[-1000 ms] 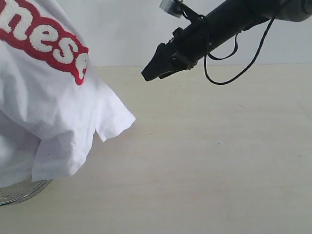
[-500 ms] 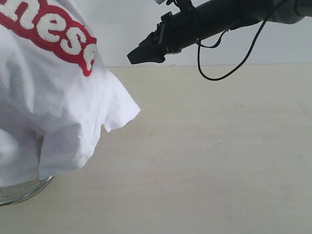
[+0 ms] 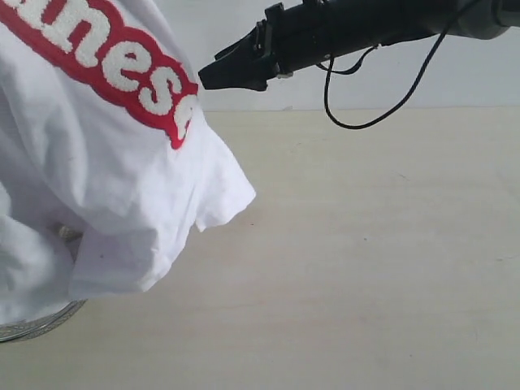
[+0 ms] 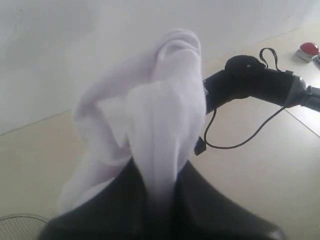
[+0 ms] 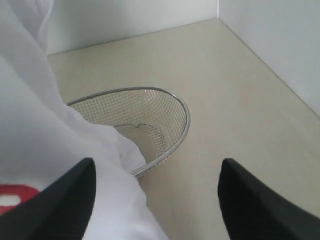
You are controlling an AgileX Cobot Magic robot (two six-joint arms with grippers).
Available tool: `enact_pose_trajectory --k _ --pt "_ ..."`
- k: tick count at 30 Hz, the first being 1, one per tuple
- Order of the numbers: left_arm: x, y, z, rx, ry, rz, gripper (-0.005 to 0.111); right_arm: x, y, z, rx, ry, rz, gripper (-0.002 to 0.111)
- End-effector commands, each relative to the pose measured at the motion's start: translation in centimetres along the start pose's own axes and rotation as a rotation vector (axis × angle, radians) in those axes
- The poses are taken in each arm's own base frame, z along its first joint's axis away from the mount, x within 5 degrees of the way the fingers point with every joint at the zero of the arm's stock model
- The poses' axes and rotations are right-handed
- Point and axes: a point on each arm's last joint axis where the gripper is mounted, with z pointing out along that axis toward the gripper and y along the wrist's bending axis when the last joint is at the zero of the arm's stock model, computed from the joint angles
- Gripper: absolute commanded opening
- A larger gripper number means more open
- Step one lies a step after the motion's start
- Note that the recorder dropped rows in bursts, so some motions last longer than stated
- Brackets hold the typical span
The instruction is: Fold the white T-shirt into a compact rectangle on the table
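Left tool (image 4: 160,197) pinched tight, right tool (image 5: 157,167) spread wide — right arm (image 3: 366,24) stretched level, held high

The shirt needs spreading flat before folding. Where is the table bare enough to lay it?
The table is bare from the white T-shirt's hanging sleeve rightward, under the right gripper. The left is crowded: the shirt hangs over the wire basket.

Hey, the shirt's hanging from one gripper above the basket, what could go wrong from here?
1. The left gripper pinches only a bunched bit of the white T-shirt, which might slip out.
2. The shirt's lower part reaches the wire basket and could snag or drag it.
3. The right gripper, open, may catch a stray fold rather than an edge.
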Motion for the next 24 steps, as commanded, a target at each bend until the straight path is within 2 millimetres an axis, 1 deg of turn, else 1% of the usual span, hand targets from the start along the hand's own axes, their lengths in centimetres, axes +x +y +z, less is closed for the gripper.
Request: enact_pose_trajectory --k 1,3,5,7,11,13,21,24 --pt "-0.1 -1.3 -1.0 -0.009 -0.022 0.022 0.004 -0.6 -0.7 -2.0 0.007 -0.052 -0.013 0.062" --pt "-0.1 -2.0 -1.7 -0.010 -0.040 0.032 0.004 -0.4 -1.3 -2.9 0.022 -0.062 -0.011 0.062" --pt "-0.1 -2.4 -2.2 -0.012 -0.053 0.041 0.004 0.0 -1.6 -3.2 0.026 -0.061 -0.002 0.062" --pt "-0.1 -2.7 -2.6 -0.014 -0.060 0.042 0.004 0.4 -1.8 -3.1 0.022 -0.056 0.005 0.062" --pt "0.0 -2.9 -2.8 -0.015 -0.066 0.039 0.004 1.7 -1.9 -1.5 -0.018 -0.038 0.002 0.062" --pt "0.0 -2.9 -2.8 -0.015 -0.066 0.036 0.004 2.2 -2.0 -1.0 -0.028 -0.030 0.012 0.062" --pt "0.0 -3.0 -3.0 -0.015 -0.069 0.036 0.004 4.4 -2.4 -0.1 -0.054 0.038 -0.003 0.062" --pt "0.0 -3.1 -3.0 -0.017 -0.069 0.037 0.004 5.2 -2.5 0.2 -0.077 0.066 0.016 0.062"
